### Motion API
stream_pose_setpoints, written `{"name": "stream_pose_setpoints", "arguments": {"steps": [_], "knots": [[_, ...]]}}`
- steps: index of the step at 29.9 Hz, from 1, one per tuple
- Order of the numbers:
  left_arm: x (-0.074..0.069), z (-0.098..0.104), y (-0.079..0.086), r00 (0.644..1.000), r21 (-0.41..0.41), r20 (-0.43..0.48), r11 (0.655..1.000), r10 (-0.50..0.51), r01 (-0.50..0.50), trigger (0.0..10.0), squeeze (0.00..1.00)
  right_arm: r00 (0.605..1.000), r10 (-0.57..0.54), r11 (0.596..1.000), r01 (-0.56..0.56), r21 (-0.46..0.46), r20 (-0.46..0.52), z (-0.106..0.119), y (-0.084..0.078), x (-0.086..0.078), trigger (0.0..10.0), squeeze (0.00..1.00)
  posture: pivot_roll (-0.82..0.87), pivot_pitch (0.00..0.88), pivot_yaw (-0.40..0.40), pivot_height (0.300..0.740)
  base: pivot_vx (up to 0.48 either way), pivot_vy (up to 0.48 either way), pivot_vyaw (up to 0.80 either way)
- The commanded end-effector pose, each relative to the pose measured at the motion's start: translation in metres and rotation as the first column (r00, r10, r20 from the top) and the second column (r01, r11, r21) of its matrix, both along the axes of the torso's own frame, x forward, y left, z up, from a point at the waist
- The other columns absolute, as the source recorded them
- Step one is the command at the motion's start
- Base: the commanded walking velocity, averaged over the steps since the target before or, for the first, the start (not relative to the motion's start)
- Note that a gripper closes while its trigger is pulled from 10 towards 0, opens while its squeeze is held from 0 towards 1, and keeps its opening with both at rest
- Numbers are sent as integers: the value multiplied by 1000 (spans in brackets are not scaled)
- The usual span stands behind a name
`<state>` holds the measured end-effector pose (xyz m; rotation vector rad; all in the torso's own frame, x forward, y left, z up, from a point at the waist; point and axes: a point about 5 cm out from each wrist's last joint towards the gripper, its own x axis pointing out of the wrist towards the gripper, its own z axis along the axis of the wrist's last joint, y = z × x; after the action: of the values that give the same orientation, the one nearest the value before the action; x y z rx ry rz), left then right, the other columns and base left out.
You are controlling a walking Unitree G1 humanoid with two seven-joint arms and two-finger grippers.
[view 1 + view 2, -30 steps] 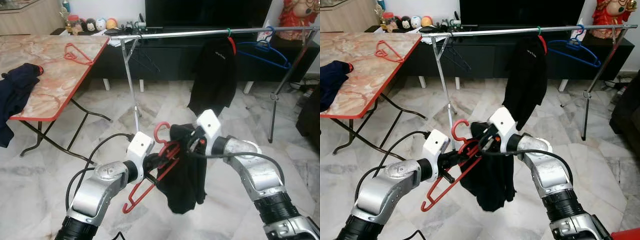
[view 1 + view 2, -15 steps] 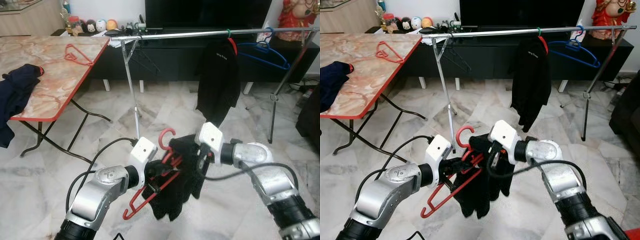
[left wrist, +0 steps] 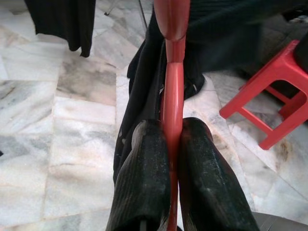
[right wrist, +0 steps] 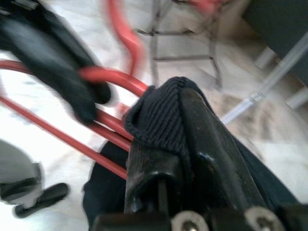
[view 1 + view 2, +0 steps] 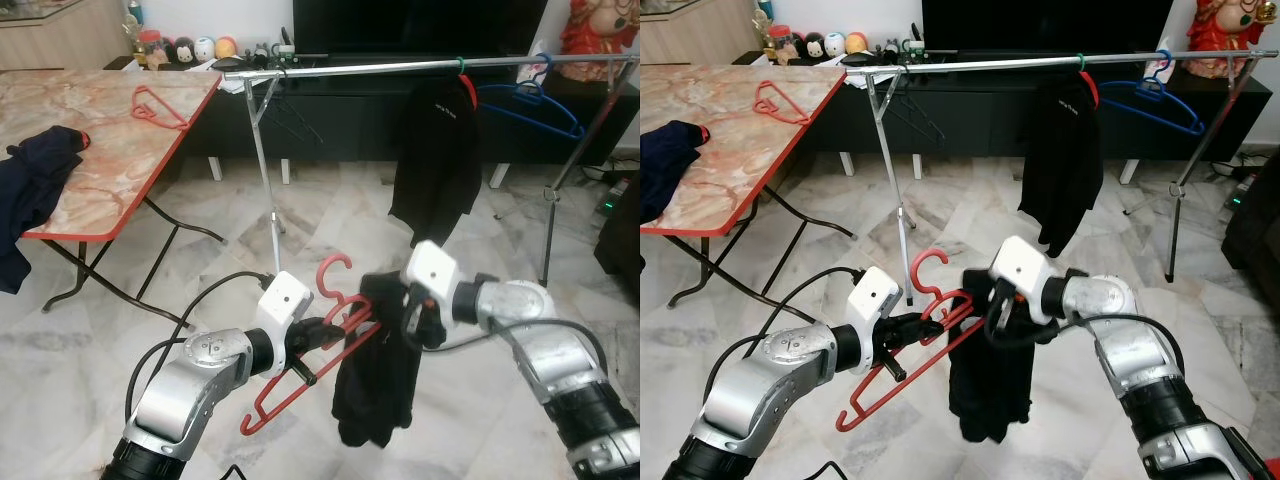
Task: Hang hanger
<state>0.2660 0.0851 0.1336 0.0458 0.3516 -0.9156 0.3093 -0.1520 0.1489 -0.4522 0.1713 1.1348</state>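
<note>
Left claw (image 3: 166,144) clamped on red hanger (image 5: 300,375), low before the rail (image 5: 400,68) | right claw (image 4: 163,144) pinched on black garment (image 5: 385,370), draped on hanger | hanger's long axis tilted, hook (image 5: 335,270) up toward rail | rail well apart, ahead and above; both arms about equally near.

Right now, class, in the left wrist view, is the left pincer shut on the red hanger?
Yes, the left pincer has both black fingers pressed against the red hanger running between them.
</note>
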Motion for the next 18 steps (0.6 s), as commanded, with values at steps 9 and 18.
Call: {"name": "stream_pose_setpoints", "arguments": {"steps": [9,18], "knots": [[-1,10,-6,998,-40,53,999,-28,30,10000,0,988,149,989,-149,-11,-41,0,7,-17,10000,0,-27,0,11,740,0,0,0],[1,10,-2,998,-47,59,999,-6,9,10000,0,996,-83,987,88,-136,42,-3,-21,9,10000,0,-28,0,11,740,0,0,0]]}}
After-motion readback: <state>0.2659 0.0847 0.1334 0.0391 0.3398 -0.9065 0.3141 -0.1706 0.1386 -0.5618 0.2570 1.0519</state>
